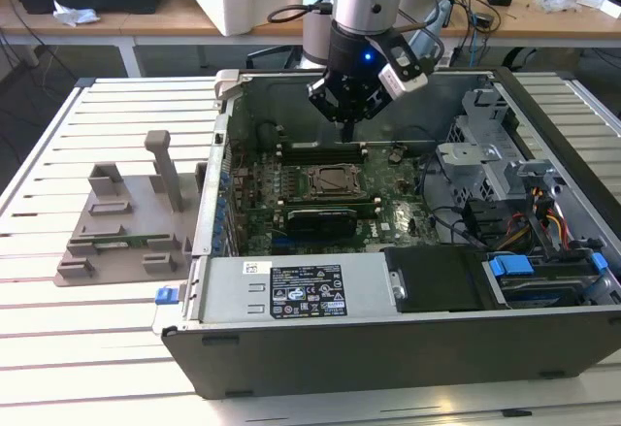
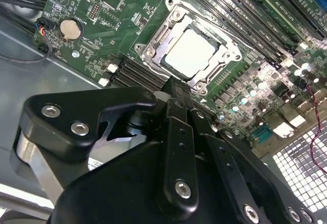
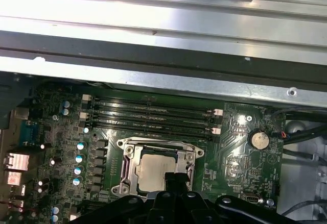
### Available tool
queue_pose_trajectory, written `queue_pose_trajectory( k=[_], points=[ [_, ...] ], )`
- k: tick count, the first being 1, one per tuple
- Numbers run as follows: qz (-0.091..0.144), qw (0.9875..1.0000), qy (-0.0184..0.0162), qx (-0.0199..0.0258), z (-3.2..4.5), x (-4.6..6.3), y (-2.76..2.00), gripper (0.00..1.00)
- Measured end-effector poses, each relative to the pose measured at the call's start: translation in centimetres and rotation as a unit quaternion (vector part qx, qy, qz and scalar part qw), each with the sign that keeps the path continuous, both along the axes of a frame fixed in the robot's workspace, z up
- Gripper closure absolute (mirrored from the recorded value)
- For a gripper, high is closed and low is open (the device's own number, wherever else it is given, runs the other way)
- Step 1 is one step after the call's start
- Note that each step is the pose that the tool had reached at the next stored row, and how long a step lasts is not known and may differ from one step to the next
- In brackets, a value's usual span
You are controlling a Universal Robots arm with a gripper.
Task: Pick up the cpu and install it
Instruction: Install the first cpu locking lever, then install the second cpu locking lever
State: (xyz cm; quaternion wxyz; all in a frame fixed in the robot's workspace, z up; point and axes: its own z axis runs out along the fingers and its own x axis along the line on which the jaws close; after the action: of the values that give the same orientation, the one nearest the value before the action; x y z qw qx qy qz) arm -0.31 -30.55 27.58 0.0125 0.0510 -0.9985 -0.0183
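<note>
An open computer case [image 1: 388, 290] is lying on its side on a slatted white surface [image 1: 58, 348], with its green motherboard [image 1: 388, 217] being shown facing up. The robot arm is being held over the case from the far side, and its black tool [image 1: 347, 135] is hanging just above the board, near the far edge of the processor socket [image 1: 337, 180].

The cpu [image 2: 191, 54] is sitting flat inside the socket, its pale silver top being framed by the metal socket bracket [image 2: 148, 50]. In the first wrist view the cpu [image 3: 153, 170] is being seen in the same place, with the tip of the tool [image 3: 176, 180] overlapping its near corner. In the second wrist view the tool [image 2: 176, 89] is ending just beside the socket edge, apart from the chip. Its fingers are pressed together into one narrow black tip, with nothing being gripped between them.

Rows of memory slots [image 3: 153, 114] are running alongside the socket, and a round coin battery [image 3: 258, 140] is sitting nearby on the board. On the exterior view's left, a grey plastic holder [image 1: 126, 222] is standing on the surface beside the case.
</note>
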Motion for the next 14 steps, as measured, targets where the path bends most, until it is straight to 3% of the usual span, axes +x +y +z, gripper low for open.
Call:
queue_pose_trajectory(
  k=[7, 8, 9, 13, 14],
  points=[
    [0.000, 1.0000, 0.0000, 0.0000, 0.02, 0.0, -0.02, 0.89],
    [0.000, 1.0000, 0.0000, 0.0000, 0.02, 0.0, -0.28, 0.89],
    [0.000, 1.0000, 0.0000, 0.0000, 0.01, 0.0, -1.09, 0.89],
    [0.000, 1.0000, 0.0000, 0.0001, -0.05, 0.0, -2.89, 0.89],
    [0.000, 1.0000, 0.0000, 0.0004, -0.08, 0.0, -3.53, 0.89]
  ],
)
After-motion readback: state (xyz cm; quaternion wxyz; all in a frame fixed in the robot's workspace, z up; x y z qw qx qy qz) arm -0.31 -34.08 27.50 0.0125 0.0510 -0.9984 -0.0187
